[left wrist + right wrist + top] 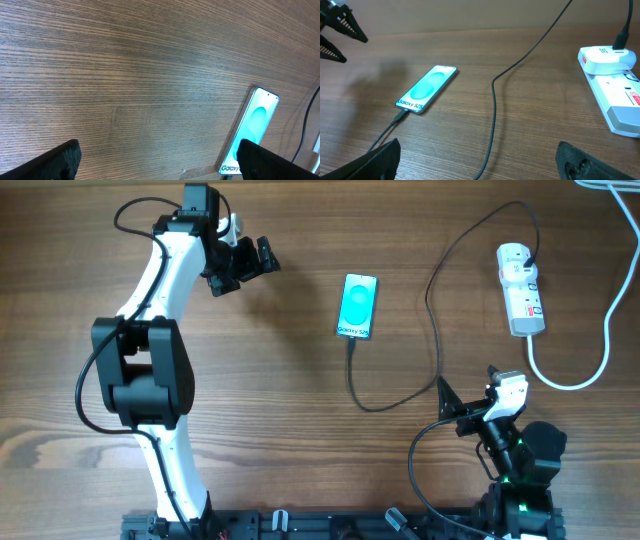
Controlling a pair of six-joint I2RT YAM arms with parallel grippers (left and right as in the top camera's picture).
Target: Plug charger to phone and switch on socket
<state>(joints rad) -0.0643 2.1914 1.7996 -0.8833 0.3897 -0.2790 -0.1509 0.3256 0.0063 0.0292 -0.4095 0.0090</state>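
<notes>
The phone [358,306] lies flat mid-table, teal screen up with a white "Galaxy" band; it also shows in the left wrist view [251,131] and the right wrist view [426,89]. The charger cable [437,330] runs from the white plug on the socket [521,288] in a loop to the phone's near end, where its tip sits in the port [399,118]. My left gripper [248,264] is open and empty, left of the phone. My right gripper [455,412] is open and empty near the cable's loop, with the cable [493,107] between its fingers' span.
The socket's thick white cord [590,370] curves along the right edge of the wooden table [300,410]. The socket shows at the right in the right wrist view [615,85]. The left arm's body stands at the left.
</notes>
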